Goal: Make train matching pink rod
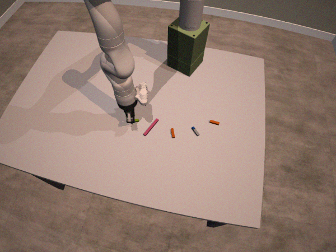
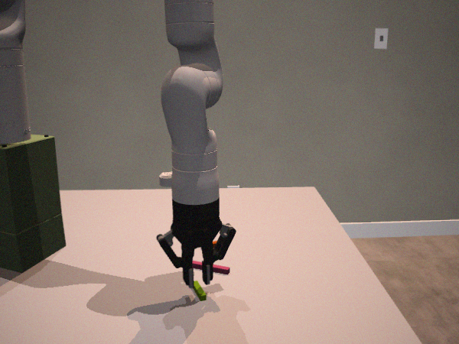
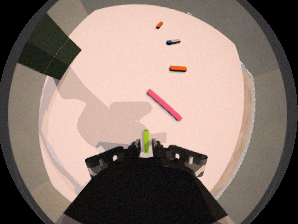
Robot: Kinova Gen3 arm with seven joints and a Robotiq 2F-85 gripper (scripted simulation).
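The gripper (image 1: 130,121) (image 2: 198,282) (image 3: 146,143) stood partly open, its fingers a modest gap apart and nothing gripped between them, low over the lime rod (image 1: 136,120) (image 2: 200,291) (image 3: 146,134), which lay flat on the table (image 1: 168,173) (image 2: 287,229) (image 3: 210,50). If it came down off-centre, a fingertip could land on the rod or shove it askew; closing on a crooked rod could twist it. The pink rod (image 1: 151,127) (image 2: 219,268) (image 3: 164,105) lay slantwise nearby and might be knocked by a low sideways move. Blue, grey and lime would make its length, so the blue rod (image 1: 193,127) (image 3: 169,43) and grey rod (image 1: 196,132) (image 3: 175,41), apparently end to end, were at risk of being bumped apart when lime was set against them. The nearer orange rod (image 1: 172,133) (image 2: 215,242) (image 3: 178,69) stood in the way of a low carry. The table was pale and matt, crossed by the arm's shadows, with a green pedestal (image 1: 179,47) (image 2: 30,206) (image 3: 50,50) at its side; beyond were a brown floor (image 1: 112,218) (image 2: 402,260) and a grey-green wall (image 2: 306,115) with a pale switch plate (image 2: 377,38).
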